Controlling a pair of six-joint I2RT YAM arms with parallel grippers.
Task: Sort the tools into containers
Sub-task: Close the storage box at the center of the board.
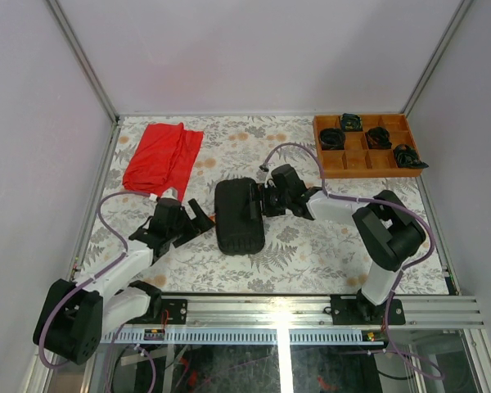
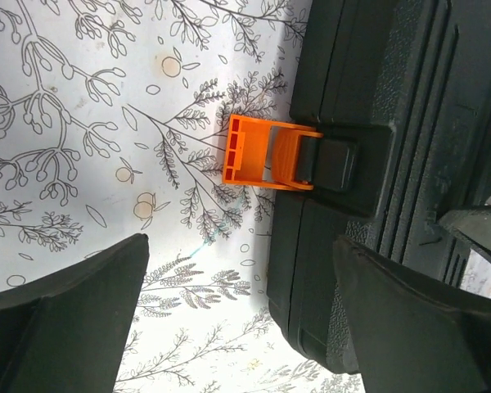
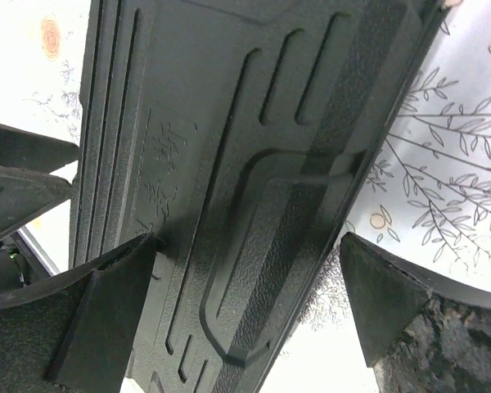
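Note:
The black tool case (image 1: 239, 214) lies closed in the middle of the table, with its orange latch (image 2: 266, 153) on its left side. No tools show in any view. My left gripper (image 1: 199, 218) is open at the case's left edge. In the left wrist view it (image 2: 241, 327) straddles that edge below the latch, one finger (image 2: 417, 319) over the case (image 2: 393, 123) and the other over the table. My right gripper (image 1: 266, 201) is open at the case's right side. In the right wrist view it (image 3: 250, 303) spans the ribbed lid (image 3: 254, 164) and its right edge.
A red cloth (image 1: 162, 155) lies at the back left. An orange-brown wooden tray (image 1: 356, 162) with several black coiled bundles (image 1: 331, 138) stands at the back right. The tabletop has a floral print (image 2: 82, 123). Grey walls enclose the table.

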